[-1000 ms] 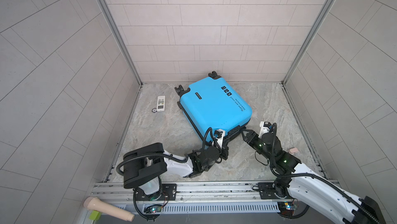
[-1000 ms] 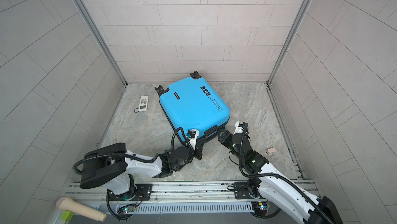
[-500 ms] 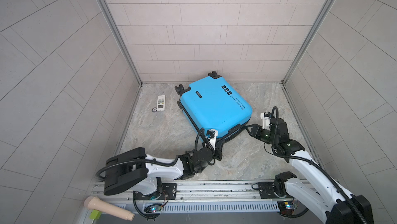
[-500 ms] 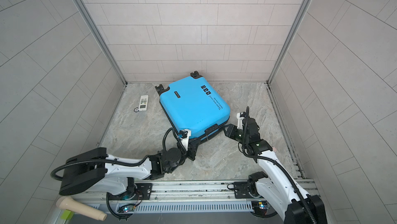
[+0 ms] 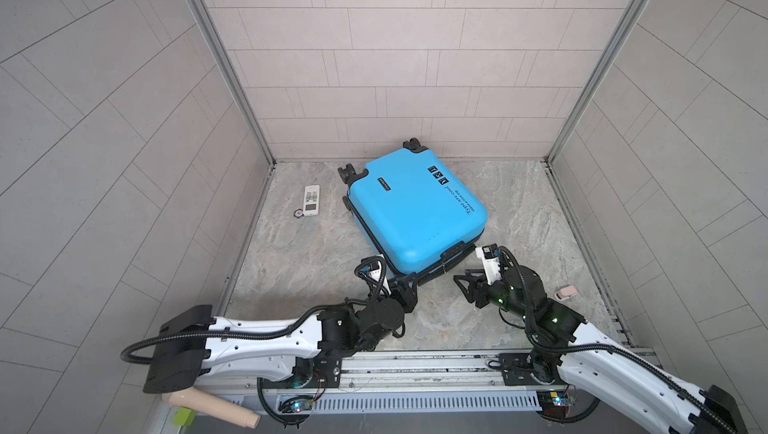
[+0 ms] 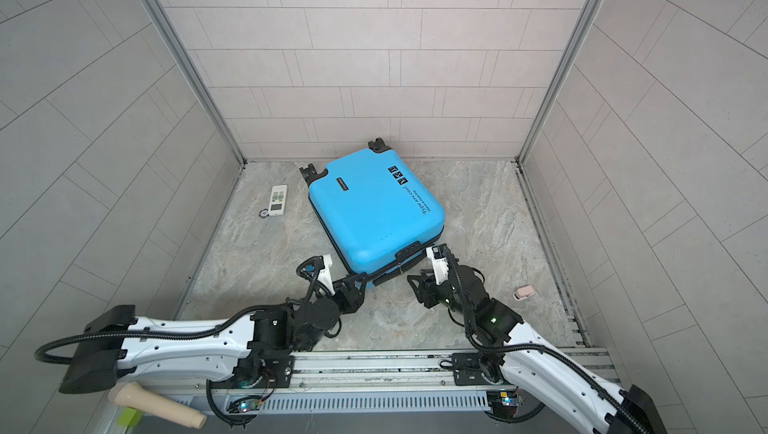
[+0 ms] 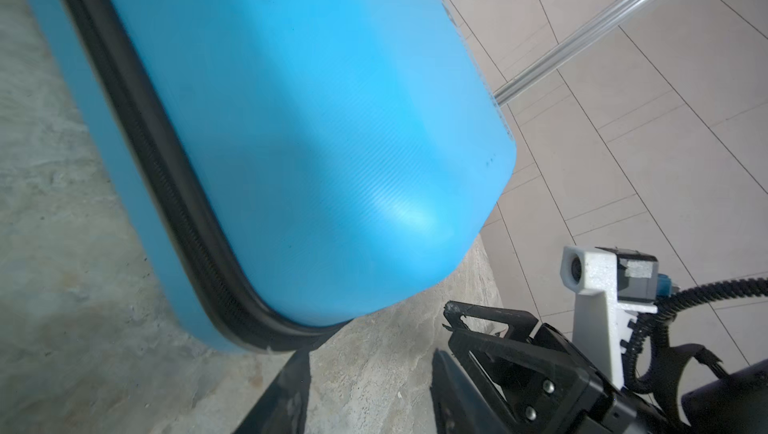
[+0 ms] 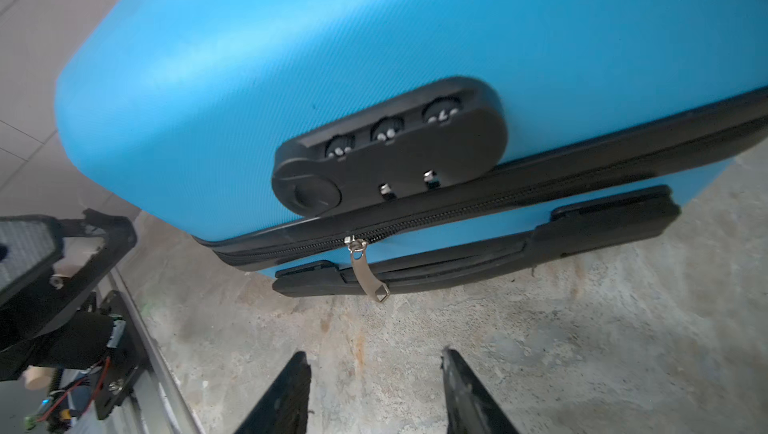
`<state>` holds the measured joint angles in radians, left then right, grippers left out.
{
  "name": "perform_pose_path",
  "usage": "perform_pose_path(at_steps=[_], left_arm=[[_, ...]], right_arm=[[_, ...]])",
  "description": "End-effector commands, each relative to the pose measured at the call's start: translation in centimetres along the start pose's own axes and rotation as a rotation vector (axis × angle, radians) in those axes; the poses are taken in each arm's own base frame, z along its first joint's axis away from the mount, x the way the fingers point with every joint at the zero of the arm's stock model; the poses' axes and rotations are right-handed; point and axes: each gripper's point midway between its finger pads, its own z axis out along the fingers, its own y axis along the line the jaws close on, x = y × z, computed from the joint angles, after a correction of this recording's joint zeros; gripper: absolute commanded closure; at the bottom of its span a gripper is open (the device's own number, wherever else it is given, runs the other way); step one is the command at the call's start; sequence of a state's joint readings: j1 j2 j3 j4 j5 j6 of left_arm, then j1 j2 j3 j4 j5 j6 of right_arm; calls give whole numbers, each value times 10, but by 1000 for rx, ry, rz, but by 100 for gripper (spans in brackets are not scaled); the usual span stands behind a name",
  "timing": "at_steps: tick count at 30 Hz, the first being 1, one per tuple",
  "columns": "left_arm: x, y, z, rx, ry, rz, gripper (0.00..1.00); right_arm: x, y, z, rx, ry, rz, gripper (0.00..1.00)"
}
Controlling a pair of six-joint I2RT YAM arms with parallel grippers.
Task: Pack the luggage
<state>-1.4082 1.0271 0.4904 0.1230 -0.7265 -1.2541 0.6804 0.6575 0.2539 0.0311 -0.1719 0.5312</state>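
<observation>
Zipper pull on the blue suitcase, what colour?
Silver metal zipper pull, hanging from the black zipper band; clearest in right wrist view.

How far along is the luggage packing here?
Done: luggage lies shut on the floor. In hand: nothing; left gripper and right gripper open, empty, at its near edge. Remaining: zipper pull hangs loose; remote and small pink item lie outside, whether they belong inside is unclear.

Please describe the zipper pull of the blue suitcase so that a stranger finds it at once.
Find the bright-blue suitcase flat on the stone floor. On its side with the black carry handle, a black three-dial lock sits above the zipper band. The zipper pull hangs from that band below the lock: the only dangling silver tab among black parts.
</observation>
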Motion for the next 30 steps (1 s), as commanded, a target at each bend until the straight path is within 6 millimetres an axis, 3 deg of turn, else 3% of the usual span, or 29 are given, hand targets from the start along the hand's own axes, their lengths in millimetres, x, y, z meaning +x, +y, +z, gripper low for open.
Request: perform_pose_path(at_steps=[1, 7, 12, 15, 23, 30], left_arm=[[-2, 13, -9, -45, -84, -164, 48], [19, -2, -12, 43, -87, -305, 47], [26, 12, -4, 46, -125, -373, 46], [20, 22, -5, 42, -172, -388, 46], [7, 29, -10, 31, -224, -386, 45], [4, 36, -10, 28, -241, -403, 44]], right_arm=[[-26, 2, 8, 24, -116, -52, 48], [-24, 14, 27, -11, -101, -81, 50], [-26, 19, 36, -2, -111, -91, 51], [-25, 17, 41, 9, -114, -82, 54], [-30, 12, 53, 44, -146, -51, 74], [-31, 16, 67, 28, -138, -31, 79]])
